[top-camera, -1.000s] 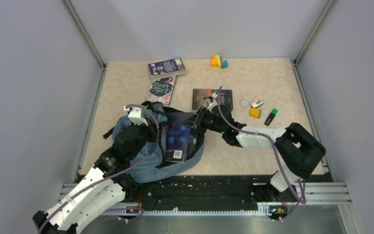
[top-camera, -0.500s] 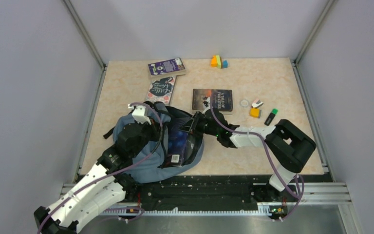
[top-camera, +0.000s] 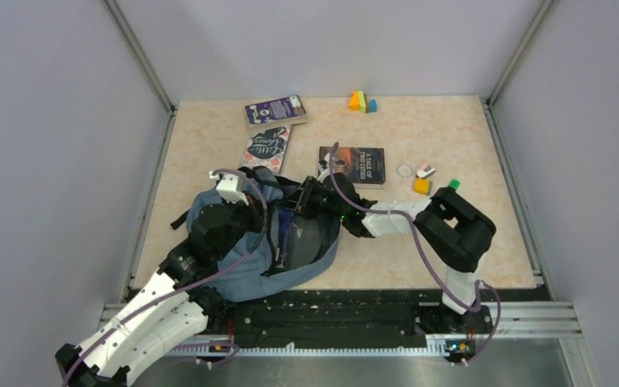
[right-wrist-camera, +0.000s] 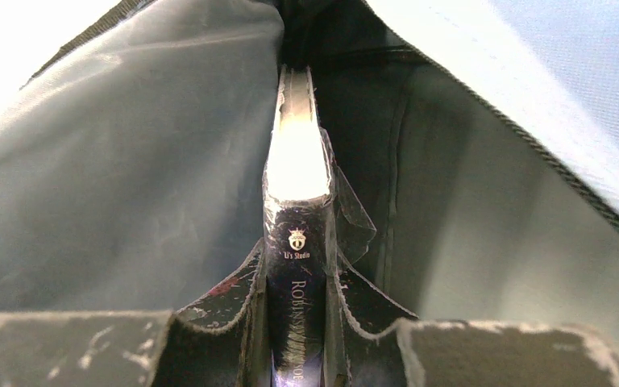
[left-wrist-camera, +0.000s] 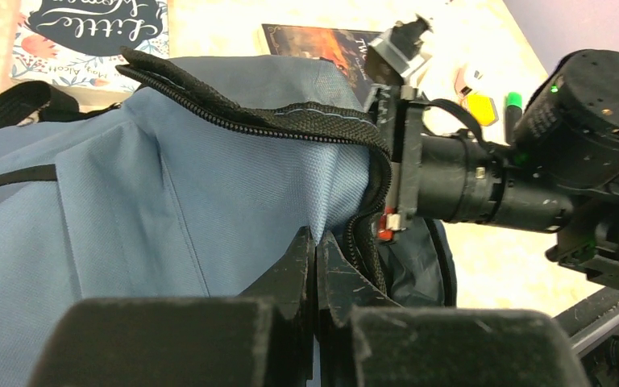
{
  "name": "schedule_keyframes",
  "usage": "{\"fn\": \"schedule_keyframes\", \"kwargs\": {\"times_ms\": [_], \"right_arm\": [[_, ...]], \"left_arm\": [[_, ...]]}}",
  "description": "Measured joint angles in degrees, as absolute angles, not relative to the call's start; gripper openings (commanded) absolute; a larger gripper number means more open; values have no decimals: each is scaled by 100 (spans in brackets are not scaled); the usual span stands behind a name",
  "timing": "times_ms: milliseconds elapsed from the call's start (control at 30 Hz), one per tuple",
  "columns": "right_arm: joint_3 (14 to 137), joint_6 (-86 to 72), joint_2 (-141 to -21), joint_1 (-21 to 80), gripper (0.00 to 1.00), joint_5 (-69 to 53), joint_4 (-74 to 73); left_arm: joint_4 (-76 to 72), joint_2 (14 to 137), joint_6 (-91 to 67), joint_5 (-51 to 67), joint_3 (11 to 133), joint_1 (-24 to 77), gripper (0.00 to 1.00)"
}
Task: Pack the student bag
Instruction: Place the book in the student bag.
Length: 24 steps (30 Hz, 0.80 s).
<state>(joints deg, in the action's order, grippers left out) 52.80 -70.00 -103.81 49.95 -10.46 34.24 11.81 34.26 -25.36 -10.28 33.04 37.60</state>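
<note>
The dusty-blue student bag [top-camera: 234, 266] lies at the near left of the table, its zipped mouth held open; it fills the left wrist view [left-wrist-camera: 169, 185]. My left gripper [left-wrist-camera: 315, 246] is shut on the bag's upper flap beside the zipper. My right gripper [right-wrist-camera: 294, 278] is shut on the spine of a dark blue book [right-wrist-camera: 294, 242] and holds it on edge inside the bag, between the grey lining walls. In the top view the right gripper [top-camera: 297, 201] is in the bag's mouth, and only a sliver of the book [top-camera: 282, 234] shows.
Three books lie on the table: a purple one [top-camera: 275, 110], a floral one [top-camera: 267, 148] and a dark one [top-camera: 353, 164]. Coloured blocks [top-camera: 362, 101] are at the back. A ring [top-camera: 405, 170], small erasers [top-camera: 423, 179] and a green marker [top-camera: 452, 185] lie to the right.
My right arm has pushed left, carrying the book deeper into the bag; its cover, plainly seen before, is now mostly hidden. My left gripper keeps hold of the flap.
</note>
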Motion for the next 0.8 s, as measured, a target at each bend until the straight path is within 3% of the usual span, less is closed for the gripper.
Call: {"fn": "schedule_keyframes", "kwargs": {"times_ms": [633,733,800], "right_arm": [[6473,-6143,-11472,5389,0,-799,3336],[6711,-5966,-11649,5395,11,-821,3251],[6897,-5839,-11738,5406,26,-836,3173]], "left_arm": [[1052,3669,-2432,-834,3553,3750,0],[1033,3704,-2438,-832,3553,3750,0],[1024,3715,-2453,-834,3553,3750,0]]}}
